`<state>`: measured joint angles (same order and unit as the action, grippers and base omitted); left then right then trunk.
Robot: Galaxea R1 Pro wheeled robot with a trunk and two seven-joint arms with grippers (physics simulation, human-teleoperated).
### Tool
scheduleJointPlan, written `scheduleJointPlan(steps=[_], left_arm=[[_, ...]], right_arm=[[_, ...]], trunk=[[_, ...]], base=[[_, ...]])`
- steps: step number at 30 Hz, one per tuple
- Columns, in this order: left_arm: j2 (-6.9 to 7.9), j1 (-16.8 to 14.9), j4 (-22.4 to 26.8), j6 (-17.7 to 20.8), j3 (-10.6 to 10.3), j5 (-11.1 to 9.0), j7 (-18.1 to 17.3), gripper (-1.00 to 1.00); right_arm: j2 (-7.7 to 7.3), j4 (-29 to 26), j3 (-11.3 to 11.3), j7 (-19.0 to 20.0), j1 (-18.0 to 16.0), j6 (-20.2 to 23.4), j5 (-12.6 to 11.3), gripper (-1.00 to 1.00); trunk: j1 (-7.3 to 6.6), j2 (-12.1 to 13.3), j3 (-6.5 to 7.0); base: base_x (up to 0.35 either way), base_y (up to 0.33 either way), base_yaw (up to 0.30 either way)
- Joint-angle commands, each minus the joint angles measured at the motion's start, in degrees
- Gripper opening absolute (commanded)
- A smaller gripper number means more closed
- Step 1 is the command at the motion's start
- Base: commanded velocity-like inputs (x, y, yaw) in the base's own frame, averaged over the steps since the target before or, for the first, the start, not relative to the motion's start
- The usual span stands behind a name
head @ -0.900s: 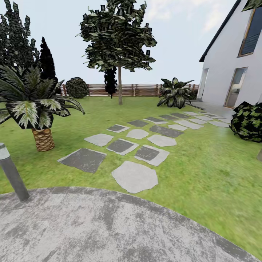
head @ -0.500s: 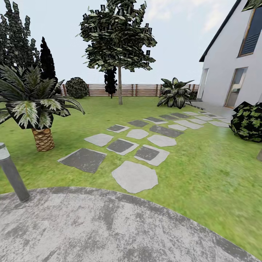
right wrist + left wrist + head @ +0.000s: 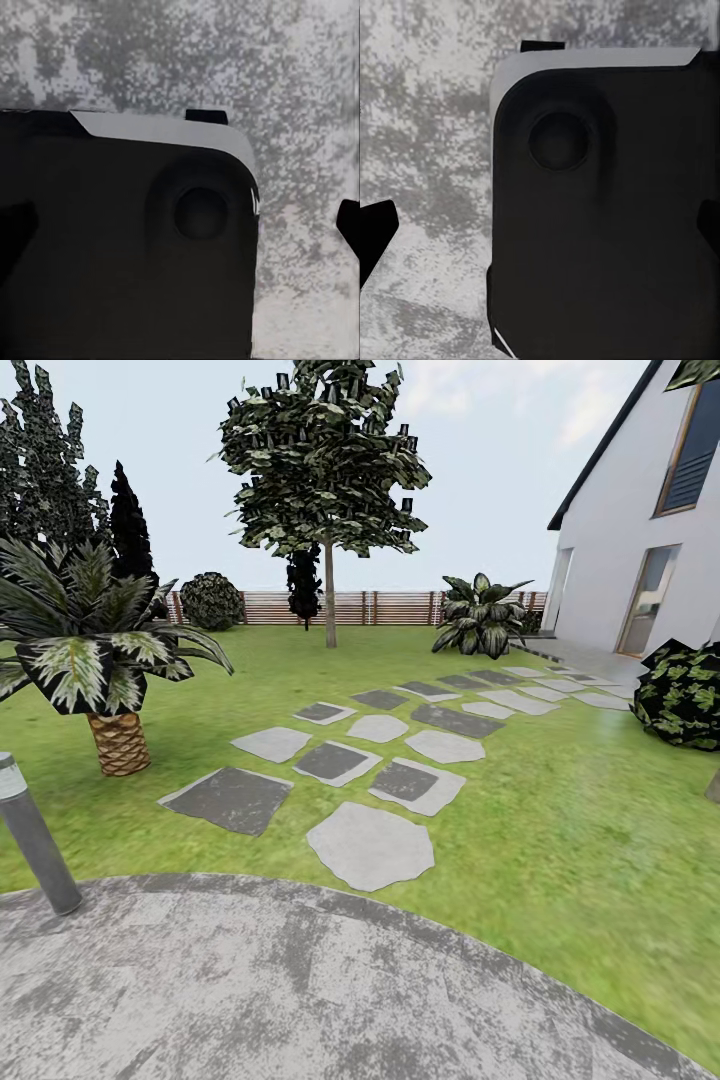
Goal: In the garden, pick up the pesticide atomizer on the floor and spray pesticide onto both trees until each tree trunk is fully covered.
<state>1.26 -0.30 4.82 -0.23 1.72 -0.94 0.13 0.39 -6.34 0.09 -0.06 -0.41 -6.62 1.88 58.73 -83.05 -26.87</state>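
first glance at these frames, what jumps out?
A tall tree with a bare pale trunk stands mid-lawn before the slatted wooden fence. Grey stepping stones run from the round stone paving in the foreground toward the white house at right. A short palm sits at left.

Bright flat daylight, no shadows, grass blurry

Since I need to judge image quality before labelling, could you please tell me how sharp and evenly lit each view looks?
Head view: flat, even daylight, with no cast shadow under the tree; the grass is smeared, while the stepping stones have crisp edges. Left wrist view: a dark robot part blocks much of it, over grainy mottled paving. Right wrist view: likewise, dark part over grainy paving.
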Motion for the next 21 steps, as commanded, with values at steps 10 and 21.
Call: scheduleJointPlan(steps=[10,21], left_arm=[[0.50,-6.3,22.7,-1.8,0.1,1.7,-0.3,1.00],[2.15,-8.0,20.9,-14.9,0.5,1.6,0.3,1.00]], right_arm=[[-1.66,-30.3,-0.2,0.4,-0.3,-7.9,3.1,1.00],[-2.16,-30.0,-0.2,0.0,-0.4,-8.0,3.2,1.00]], trunk=[[0.00,0.0,-0.06],[0.00,0.0,-0.06]], base=[[0.000,0.000,0.000],[0.000,0.000,0.000]])
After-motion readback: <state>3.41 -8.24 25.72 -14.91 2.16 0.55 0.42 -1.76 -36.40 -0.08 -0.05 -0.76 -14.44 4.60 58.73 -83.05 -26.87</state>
